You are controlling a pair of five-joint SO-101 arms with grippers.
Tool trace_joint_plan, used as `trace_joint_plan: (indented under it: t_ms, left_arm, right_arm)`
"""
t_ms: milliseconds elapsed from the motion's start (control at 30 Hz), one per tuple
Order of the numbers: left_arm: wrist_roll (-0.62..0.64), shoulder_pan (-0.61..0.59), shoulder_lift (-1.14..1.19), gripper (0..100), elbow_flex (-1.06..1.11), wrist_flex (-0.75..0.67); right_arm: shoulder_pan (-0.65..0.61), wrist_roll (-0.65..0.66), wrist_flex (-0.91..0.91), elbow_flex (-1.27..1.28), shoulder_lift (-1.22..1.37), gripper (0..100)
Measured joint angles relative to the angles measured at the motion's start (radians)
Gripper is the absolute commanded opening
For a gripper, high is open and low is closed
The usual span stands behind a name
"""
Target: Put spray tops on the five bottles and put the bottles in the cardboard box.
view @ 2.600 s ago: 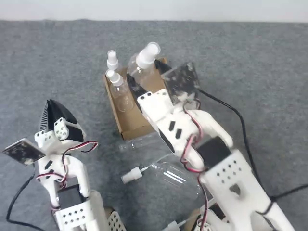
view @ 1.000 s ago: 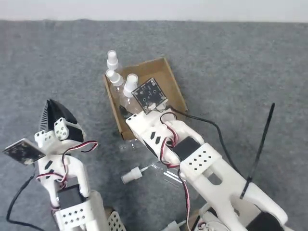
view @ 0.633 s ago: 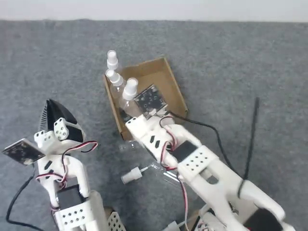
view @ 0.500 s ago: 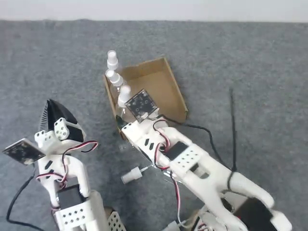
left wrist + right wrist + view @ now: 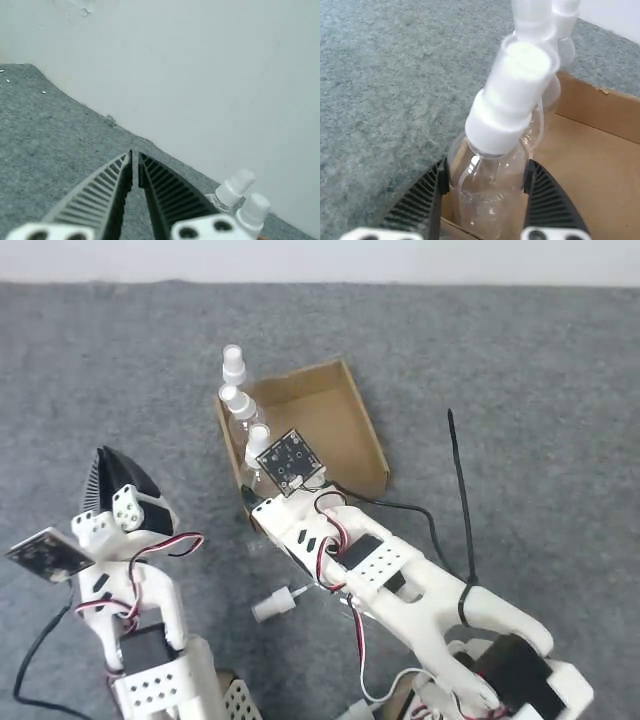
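The cardboard box (image 5: 350, 430) lies open on the grey carpet. Two clear bottles with white spray tops (image 5: 237, 400) stand along its left wall. My right gripper (image 5: 486, 170) is shut on a third clear bottle (image 5: 490, 200) with a white spray top (image 5: 259, 436), holding it tilted in the box's near-left corner. My left gripper (image 5: 115, 472) is raised at the lower left, shut and holding nothing; in its wrist view the left gripper (image 5: 135, 167) points toward the wall, with two spray tops (image 5: 235, 185) beside it.
A loose white spray top (image 5: 275, 603) lies on the carpet in front of the box. Part of a clear bottle (image 5: 262, 540) shows beside the right arm. A black cable (image 5: 460, 490) sticks up on the right. The carpet's right side is free.
The right arm brought the bottle from the box's far side toward its near-left corner and lowered it there. The left arm has not moved.
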Motion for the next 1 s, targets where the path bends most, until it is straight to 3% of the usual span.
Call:
trace_joint_plan:
  t_ms: [567,800,1000]
  left_arm:
    - [0.0,0.0,0.0,1,0.0,0.0]
    - [0.0,0.0,0.0,1,0.0,0.0]
    - [0.0,0.0,0.0,1,0.0,0.0]
  right_arm:
    - [0.0,0.0,-0.002,0.018,-0.002,11.1]
    - [-0.008,0.038,-0.006,0.041,-0.003,26.2]
    - [-0.014,0.061,0.0,0.069,0.0,27.4]
